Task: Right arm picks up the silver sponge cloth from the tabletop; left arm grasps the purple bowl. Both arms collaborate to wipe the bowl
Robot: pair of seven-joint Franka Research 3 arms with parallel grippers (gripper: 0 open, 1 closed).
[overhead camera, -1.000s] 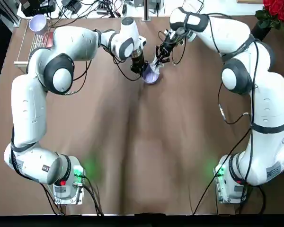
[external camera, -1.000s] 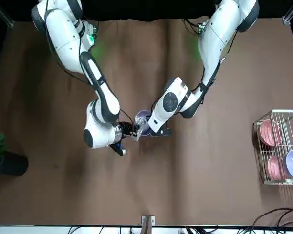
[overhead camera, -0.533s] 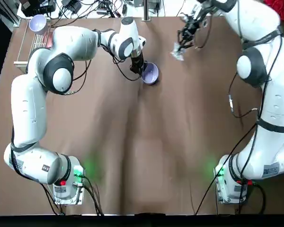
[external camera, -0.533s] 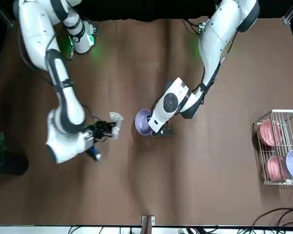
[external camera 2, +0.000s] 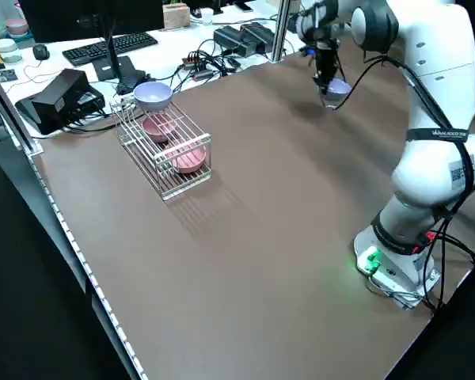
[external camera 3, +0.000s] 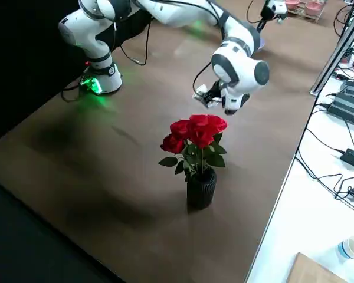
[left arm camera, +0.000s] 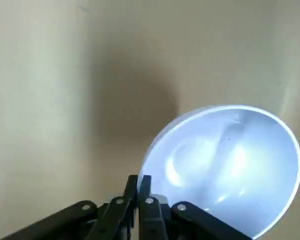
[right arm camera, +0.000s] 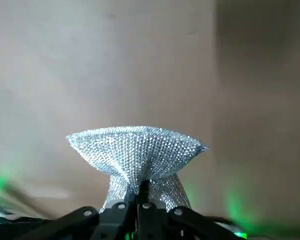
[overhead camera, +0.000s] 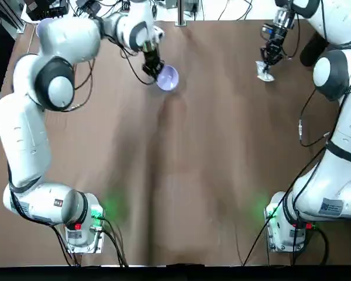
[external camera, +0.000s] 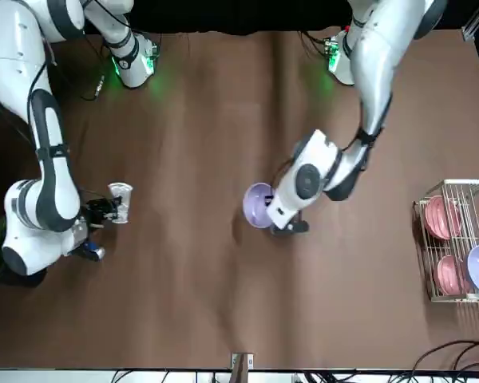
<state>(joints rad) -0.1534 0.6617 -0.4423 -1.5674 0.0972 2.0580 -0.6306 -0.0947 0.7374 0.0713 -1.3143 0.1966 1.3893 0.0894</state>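
The purple bowl (overhead camera: pixel 168 77) hangs tilted above the tabletop (overhead camera: pixel 181 175) at the far middle. My left gripper (overhead camera: pixel 154 66) is shut on its rim. In the left wrist view the fingers (left arm camera: pixel 138 184) pinch the edge of the bowl (left arm camera: pixel 230 160), whose whitish glossy inside faces the camera. The silver sponge cloth (overhead camera: pixel 263 71) dangles at the far right with my right gripper (overhead camera: pixel 269 54) shut on it. In the right wrist view the cloth (right arm camera: pixel 137 150) bunches upward from the shut fingers. The front view shows bowl (external camera: pixel 258 205) and cloth (external camera: pixel 120 199) well apart.
A wire rack (external camera: pixel 455 239) with pink dishes and a lavender bowl stands at the table's far left. A dark vase with red roses (external camera 3: pixel 196 147) stands at the far right, close to the right gripper. Cables and devices lie beyond the table's far edge.
My right gripper pulled the cloth out of the bowl and carried it far to the robot's right. The left gripper shifted the bowl slightly left and toward the far edge.
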